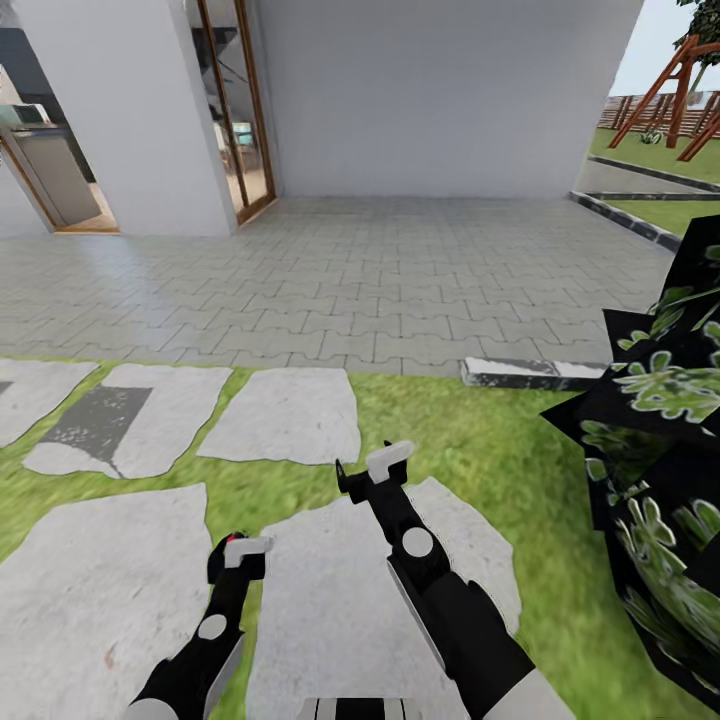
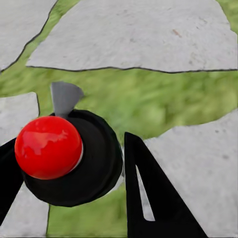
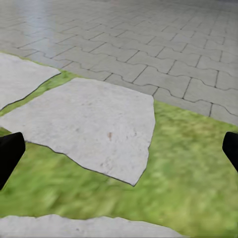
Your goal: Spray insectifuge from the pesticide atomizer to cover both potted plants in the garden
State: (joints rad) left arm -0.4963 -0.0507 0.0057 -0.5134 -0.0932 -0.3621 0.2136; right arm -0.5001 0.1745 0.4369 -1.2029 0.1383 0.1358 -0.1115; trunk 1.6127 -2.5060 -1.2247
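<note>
Left wrist view is where you get the real look at the pesticide atomizer (image 2: 74, 166): seen end-on it's a round black body with a glossy red ball on it and a small grey tab poking out past it, wedged between the two black fingers (image 2: 148, 198) of the left gripper (image 2: 67, 173), which is clamped against it on both sides. In the head view the same thing is just a red dot with a dark blob at the left gripper (image 1: 238, 553), low in the frame, hanging over the grass strip between two stepping stones (image 1: 95, 590). The right gripper (image 1: 368, 472) sits a bit further forward over the lawn (image 1: 480, 440), and the right wrist view settles its state: the fingertips (image 3: 7, 156) are way out at opposite edges, spread wide with only grass and a pale stone slab (image 3: 94, 124) between them. The head view also catches stuff neither wrist cam has: a potted plant (image 1: 660, 480) with dark, pale-speckled green leaves crowding the robot's right side, well apart from both grippers, a grey paved terrace (image 1: 380, 270) beyond the lawn, the white house wall (image 1: 430, 90) with a wood-framed glass door (image 1: 238, 110), and a reddish wooden frame (image 1: 670, 90) far off on more grass. The right wrist cam does pick up the terrace pavers too.
</note>
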